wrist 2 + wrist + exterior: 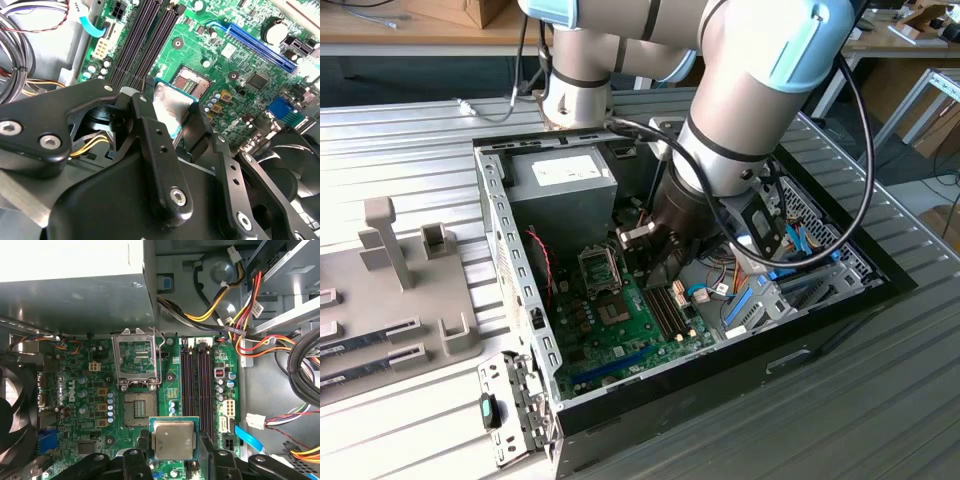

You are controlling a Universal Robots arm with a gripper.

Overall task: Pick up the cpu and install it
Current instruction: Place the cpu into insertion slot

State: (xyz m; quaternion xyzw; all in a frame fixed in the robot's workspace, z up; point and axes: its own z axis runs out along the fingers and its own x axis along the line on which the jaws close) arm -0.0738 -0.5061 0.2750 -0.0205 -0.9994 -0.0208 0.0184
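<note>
First wrist view has the tool [174, 449] clamped on the cpu [173, 439], its black fingers [144, 450] pressing two opposite edges of the thin green border. The dull metal top faces up and looks level. The chip hangs above the green board [75, 390], close beside the open socket [138, 412] and near the memory slots [197, 385], not squarely over the socket. The socket's contact field lies bare, and its silver frame [136, 360] is swung up on the far side of it. In the second wrist view the cpu [172, 105] sits between the same fingers, with a corner of the socket [192, 82] just past it.

In the exterior view the tool [655, 255] reaches down into the computer case [510, 290], just to the exterior view's right of the socket [600, 268]; the case rests on a ribbed metal counter [400, 130].

By my judgement the chip is very light, stiff and thin, with a smooth lid that would slip under a loose hold. The edges are the right place to grip it. Its underside and the socket's contacts look fragile, so tilt or force would be the risk.
</note>
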